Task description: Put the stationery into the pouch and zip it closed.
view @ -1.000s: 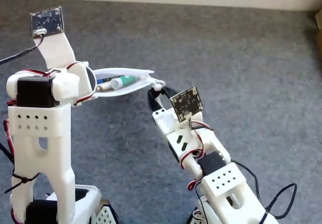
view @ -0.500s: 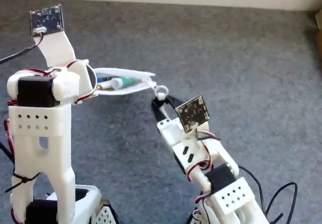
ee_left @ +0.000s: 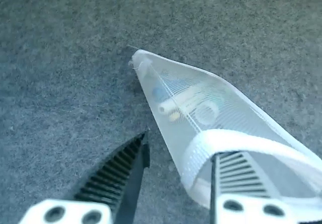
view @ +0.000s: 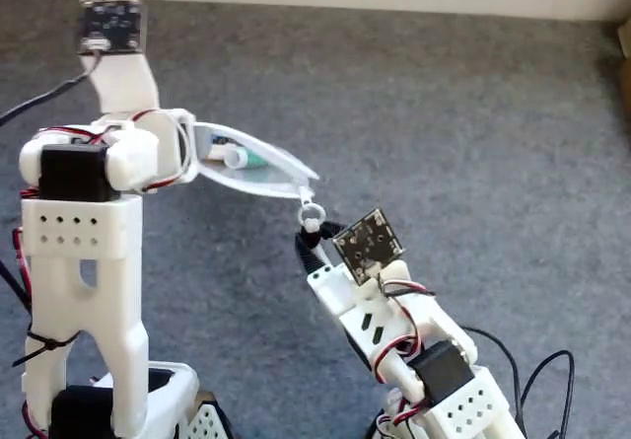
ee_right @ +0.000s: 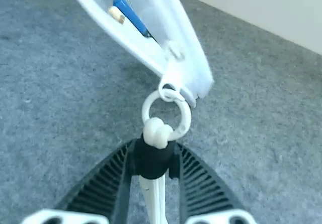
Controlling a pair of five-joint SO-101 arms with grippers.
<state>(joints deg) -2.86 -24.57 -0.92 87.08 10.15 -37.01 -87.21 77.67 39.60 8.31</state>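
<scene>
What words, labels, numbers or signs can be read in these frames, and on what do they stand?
No text can be read.
On the pouch: plain mesh, no print shows.
On the pens inside it: any marks are too blurred to read.
On the camera boards: marks too small to read.
On the pull held in the right pincer: a blank ring.

Inside the pouch (ee_left: pixel 241 118), the stationery (ee_left: pixel 187 104) blurs behind mesh; the pouch's end is hidden behind the left arm (view: pixel 99 163).
</scene>
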